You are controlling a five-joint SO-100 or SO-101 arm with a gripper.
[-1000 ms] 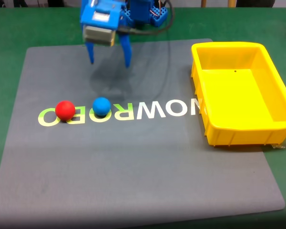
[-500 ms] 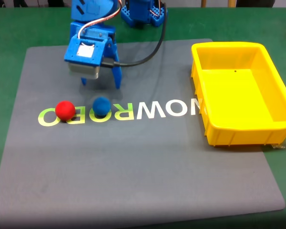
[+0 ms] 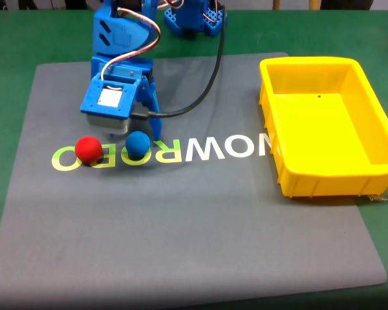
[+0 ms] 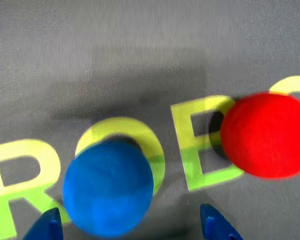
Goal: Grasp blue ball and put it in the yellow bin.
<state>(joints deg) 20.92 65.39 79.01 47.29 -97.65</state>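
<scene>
The wrist view shows the gripper spread wide, gripping nothing; the blue ball sits between its 2 fingertips, the red ball outside. The fixed view adds the yellow bin, well apart.

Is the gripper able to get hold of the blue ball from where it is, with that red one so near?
Probably yes: the open gripper has fingertips either side of the blue ball, and the red ball lies just outside.
</scene>
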